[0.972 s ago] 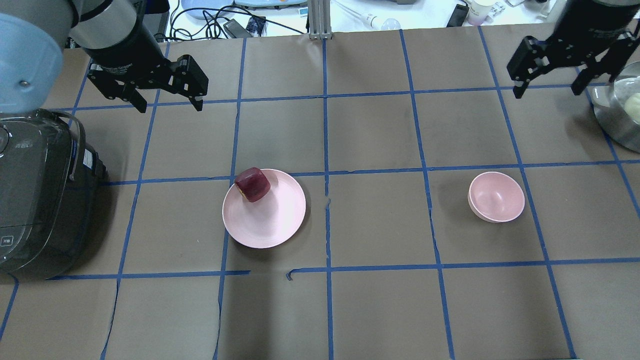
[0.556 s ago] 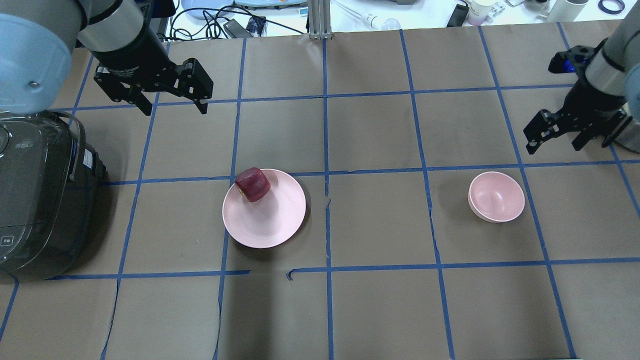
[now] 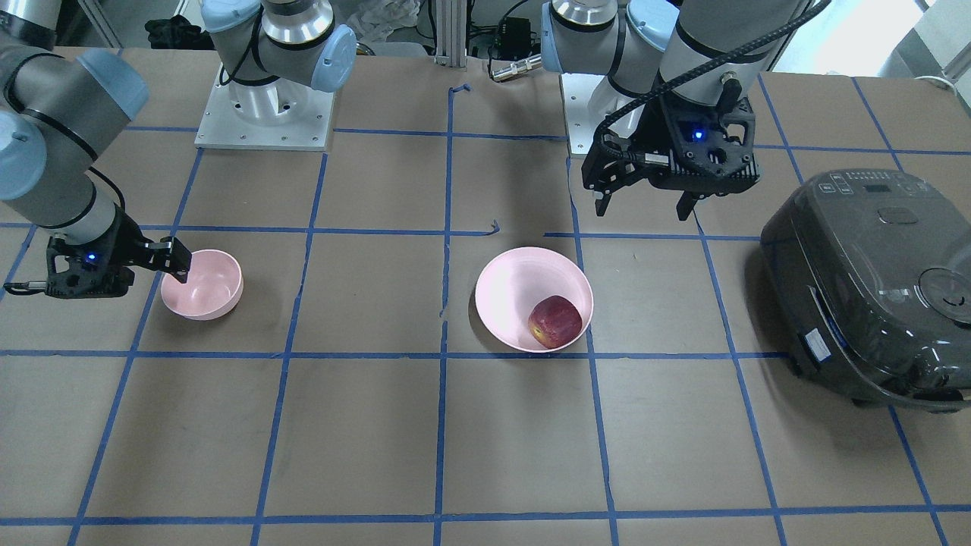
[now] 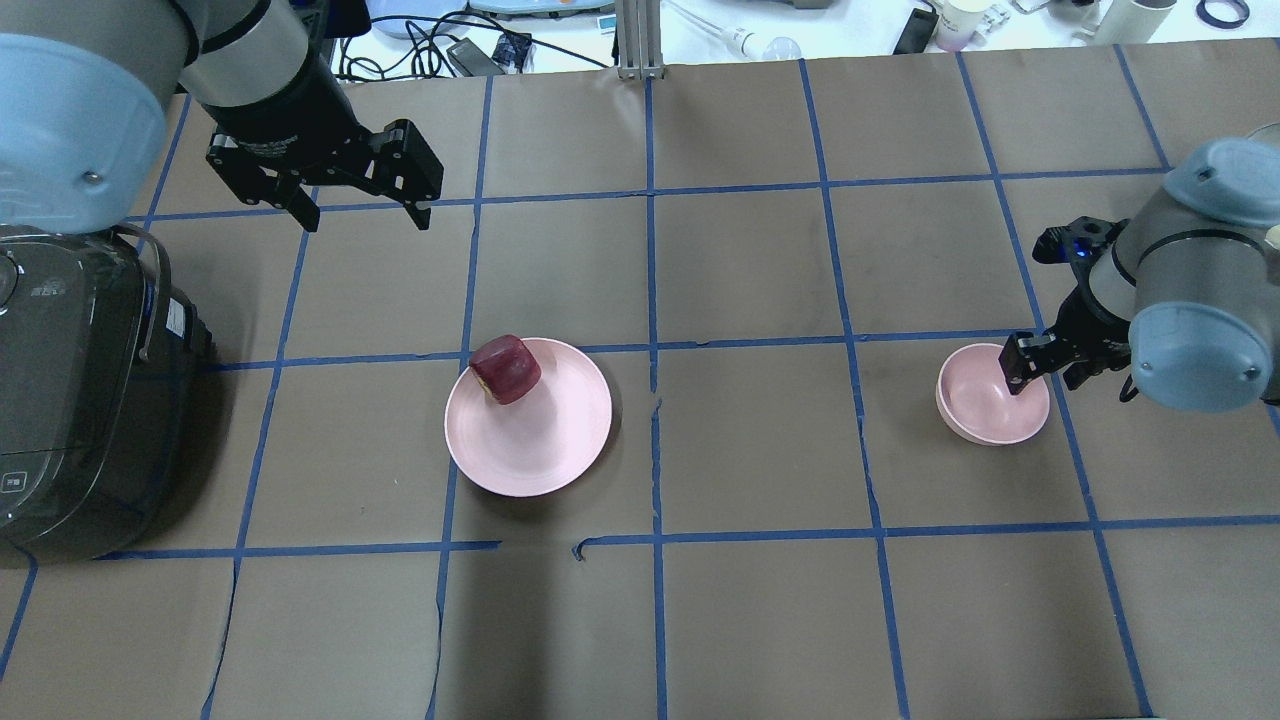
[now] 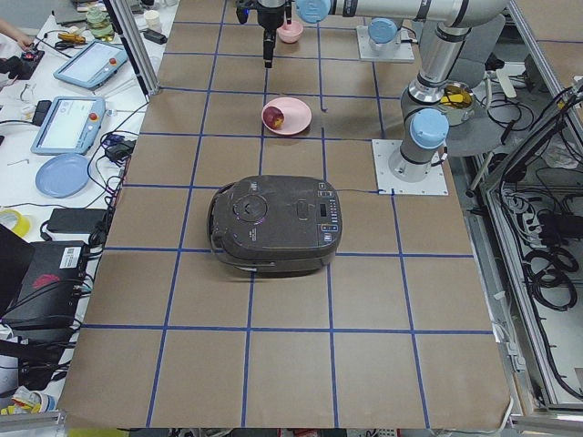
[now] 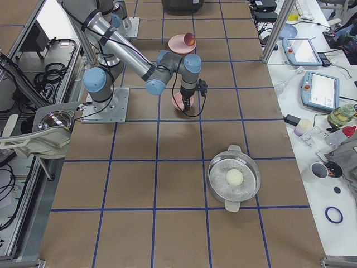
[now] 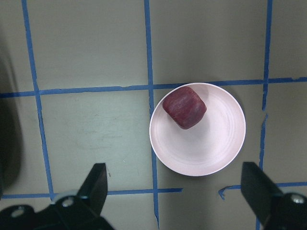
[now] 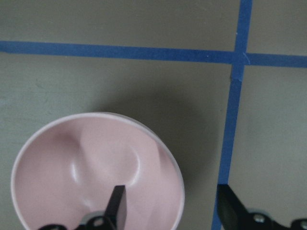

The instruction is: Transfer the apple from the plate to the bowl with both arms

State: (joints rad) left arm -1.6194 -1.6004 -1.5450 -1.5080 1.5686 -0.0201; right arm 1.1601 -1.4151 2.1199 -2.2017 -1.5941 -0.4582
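Note:
The dark red apple (image 4: pixel 505 369) lies at the far left edge of the pale pink plate (image 4: pixel 535 445); both also show in the left wrist view, the apple (image 7: pixel 184 107) on the plate (image 7: pixel 204 151). My left gripper (image 4: pixel 368 215) is open and empty, high above the table, beyond the plate and to its left. The small pink bowl (image 4: pixel 975 405) stands empty at the right. My right gripper (image 4: pixel 1045 372) is open and straddles the bowl's right rim: one finger (image 8: pixel 117 206) is inside the bowl (image 8: pixel 72 177), the other (image 8: pixel 230 208) outside it.
A dark rice cooker (image 4: pixel 70 380) stands at the left edge of the table, close to my left arm. A steel pot (image 6: pixel 234 178) with a pale round thing in it stands further out on the right. Cables and small items lie past the far edge.
My right gripper has come down from the far right to the bowl and now straddles its rim. My left gripper has drifted slightly right and nearer. Apple, plate and bowl have not moved.

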